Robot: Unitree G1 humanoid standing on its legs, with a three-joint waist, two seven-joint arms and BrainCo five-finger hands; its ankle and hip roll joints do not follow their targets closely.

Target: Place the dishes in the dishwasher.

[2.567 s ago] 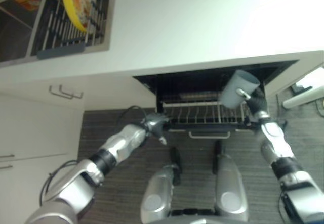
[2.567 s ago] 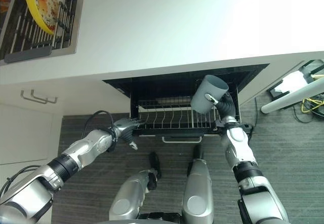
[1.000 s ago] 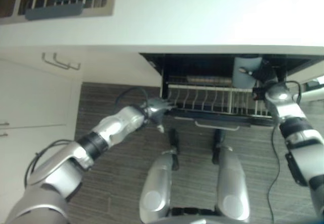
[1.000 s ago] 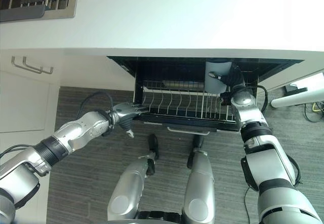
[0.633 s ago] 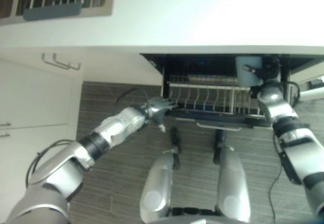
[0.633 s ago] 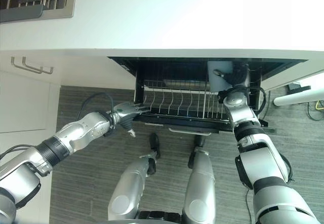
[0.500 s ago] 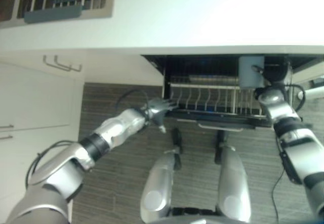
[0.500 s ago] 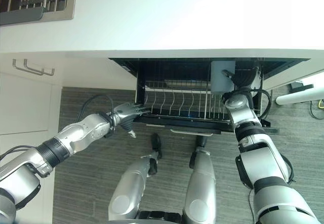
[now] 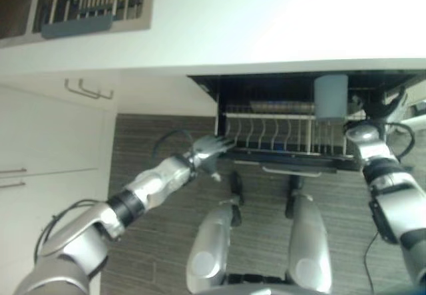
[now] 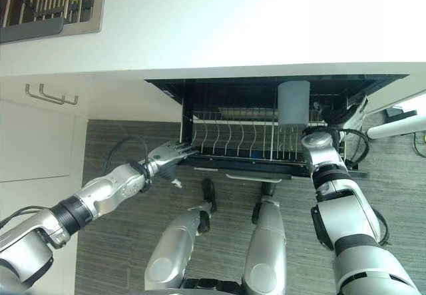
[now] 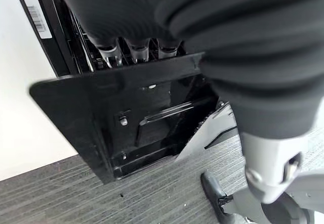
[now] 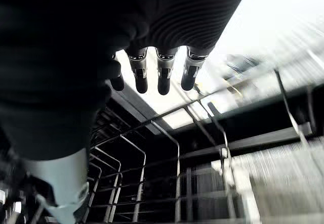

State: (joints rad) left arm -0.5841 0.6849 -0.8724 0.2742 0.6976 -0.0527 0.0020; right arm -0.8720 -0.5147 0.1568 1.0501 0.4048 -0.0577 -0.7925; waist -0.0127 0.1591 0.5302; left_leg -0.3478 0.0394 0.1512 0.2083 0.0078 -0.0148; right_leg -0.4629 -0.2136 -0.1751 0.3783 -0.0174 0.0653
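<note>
Grey cup (image 10: 293,102) lies on its side in dishwasher rack (image 10: 233,138).

The matt grey plastic-looking cup (image 10: 293,102) sits just beside the right hand (image 10: 351,116) in the thin white wire dish rack (image 10: 239,138), whose smooth metal-looking tines shine faintly. Under the left hand's (image 10: 170,154) straight silver fingers, the black front panel of the dishwasher drawer (image 11: 136,118) looks glossy and smooth. Above both hands the white countertop (image 10: 266,22) is smooth, and below them the dark grey floor (image 10: 126,242) has a streaked, matt grain
</note>
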